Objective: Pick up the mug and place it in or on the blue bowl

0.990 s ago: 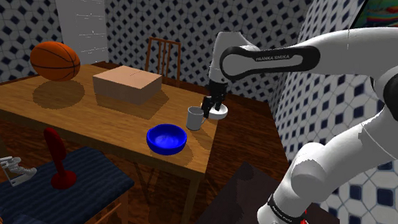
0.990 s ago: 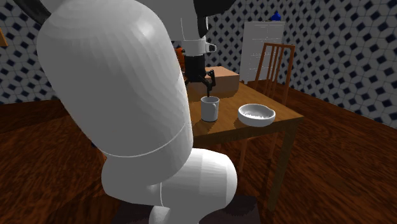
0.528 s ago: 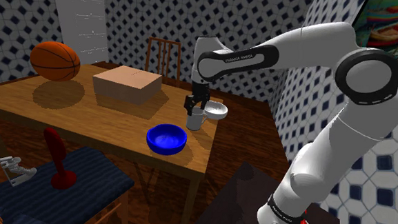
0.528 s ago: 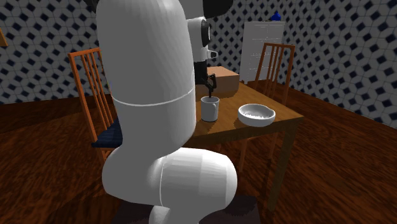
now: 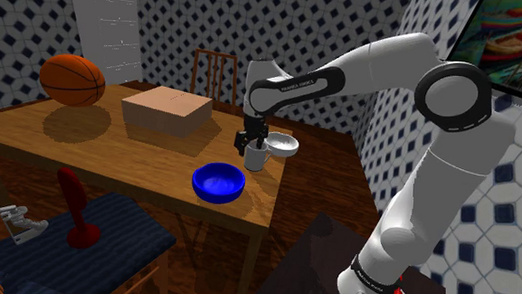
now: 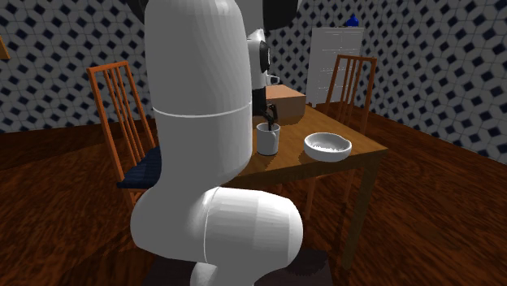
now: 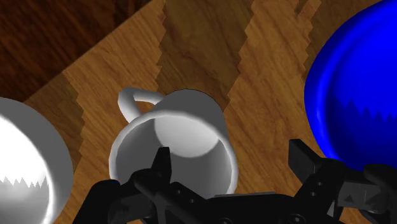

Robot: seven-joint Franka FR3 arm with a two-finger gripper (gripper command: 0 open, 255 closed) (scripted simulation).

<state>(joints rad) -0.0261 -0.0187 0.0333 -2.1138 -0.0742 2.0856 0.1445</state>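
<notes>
A white mug (image 5: 257,159) stands upright on the wooden table (image 5: 88,136) near its edge, between a blue bowl (image 5: 219,182) and a white bowl (image 5: 283,146). My black gripper (image 5: 252,145) hangs right over the mug, open. In the wrist view the gripper (image 7: 234,164) straddles the mug (image 7: 172,143): one finger (image 7: 161,167) is over the mug's mouth, the other (image 7: 305,160) is outside its wall on the side of the blue bowl (image 7: 356,95). The handle points away from that bowl. In the second exterior view the gripper (image 6: 268,119) sits just above the mug (image 6: 268,140).
A cardboard box (image 5: 165,110) and a basketball (image 5: 72,79) sit farther along the table. A wooden chair (image 5: 213,74) stands behind it, beside a white cabinet (image 5: 108,31). A blue-cushioned seat (image 5: 83,242) with a red object (image 5: 78,211) is at the front. The white bowl (image 6: 328,146) lies close to the mug.
The arm swung toward the shoulder view's left and lowered, bringing the gripper from beside the white bowl to over the mug. The fingers stayed open. Mug and bowls have not moved.
</notes>
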